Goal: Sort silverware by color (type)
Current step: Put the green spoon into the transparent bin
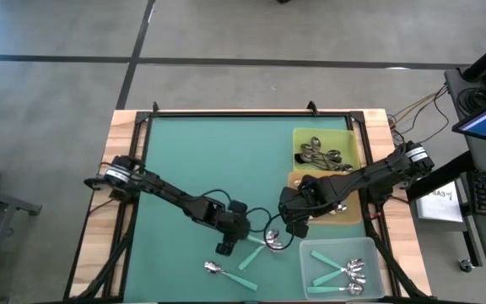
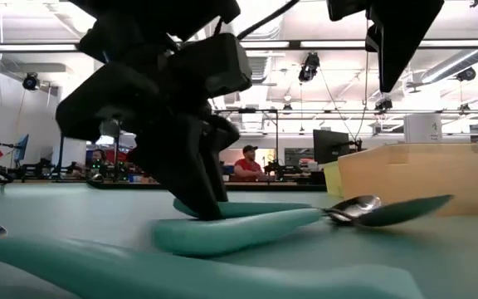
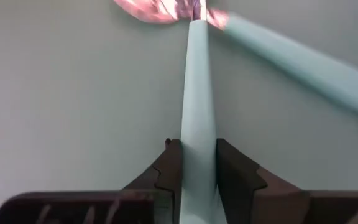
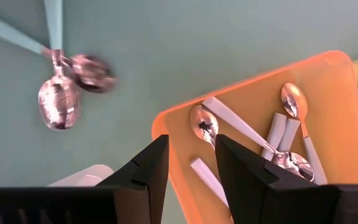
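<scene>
Two teal-handled spoons lie crossed on the green mat, their silver bowls together. My left gripper is shut on one of these handles. The second handle slants away beside it. A third teal spoon lies nearer the table's near edge. My right gripper is open, touches nothing, and hangs over the left edge of the orange tray, which holds light-handled spoons. The two bowls also show in the right wrist view. My left gripper pinches the teal spoon's handle between its two fingers, back toward the handle's free end. The fingers come down on it from above, slanting. The spoon lies flat on the mat, its bowl pointing away from the gripper.
The yellow tray at the far right holds dark spoons. The clear tray at the near right holds teal spoons. Free green mat spreads over the left and far side. People sit in the room beyond.
</scene>
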`<state>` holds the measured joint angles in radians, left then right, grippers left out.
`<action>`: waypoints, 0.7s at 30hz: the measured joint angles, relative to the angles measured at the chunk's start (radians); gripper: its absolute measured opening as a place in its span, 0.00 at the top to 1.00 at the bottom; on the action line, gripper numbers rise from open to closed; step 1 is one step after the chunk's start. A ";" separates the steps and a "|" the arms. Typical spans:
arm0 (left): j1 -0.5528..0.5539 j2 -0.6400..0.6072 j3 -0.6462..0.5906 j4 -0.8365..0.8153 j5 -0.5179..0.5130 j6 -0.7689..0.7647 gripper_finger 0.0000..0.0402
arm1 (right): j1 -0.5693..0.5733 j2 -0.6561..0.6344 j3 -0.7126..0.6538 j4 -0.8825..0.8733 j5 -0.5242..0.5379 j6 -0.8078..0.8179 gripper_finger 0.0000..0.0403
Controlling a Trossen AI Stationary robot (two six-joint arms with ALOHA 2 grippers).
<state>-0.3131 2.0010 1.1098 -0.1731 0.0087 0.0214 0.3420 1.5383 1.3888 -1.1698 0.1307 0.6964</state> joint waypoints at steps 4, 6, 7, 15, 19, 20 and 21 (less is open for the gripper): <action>0.002 -0.001 -0.014 0.010 0.013 -0.210 0.87 | 0.000 0.000 0.000 0.000 0.001 -0.006 0.69; 0.001 -0.001 -0.016 0.021 0.014 -0.307 0.87 | 0.000 0.000 0.000 0.000 0.001 -0.016 0.69; 0.001 -0.002 -0.018 0.031 0.018 -0.342 0.87 | 0.000 0.000 0.000 -0.001 0.001 -0.020 0.69; -0.027 -0.069 -0.040 0.085 -0.049 -0.456 0.87 | 0.000 0.000 0.000 -0.004 0.015 -0.036 0.69; -0.059 -0.122 -0.085 0.115 -0.197 -0.614 0.87 | 0.000 -0.004 -0.001 -0.005 0.028 -0.054 0.69; -0.071 -0.136 -0.102 0.131 -0.252 -0.659 0.87 | 0.000 -0.008 -0.001 -0.004 0.031 -0.057 0.69; -0.082 -0.149 -0.121 0.151 -0.310 -0.702 0.87 | 0.000 -0.012 -0.001 -0.005 0.040 -0.059 0.69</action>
<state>-0.3953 1.8516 0.9889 -0.0220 -0.3018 -0.6802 0.3424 1.5261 1.3880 -1.1746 0.1705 0.6376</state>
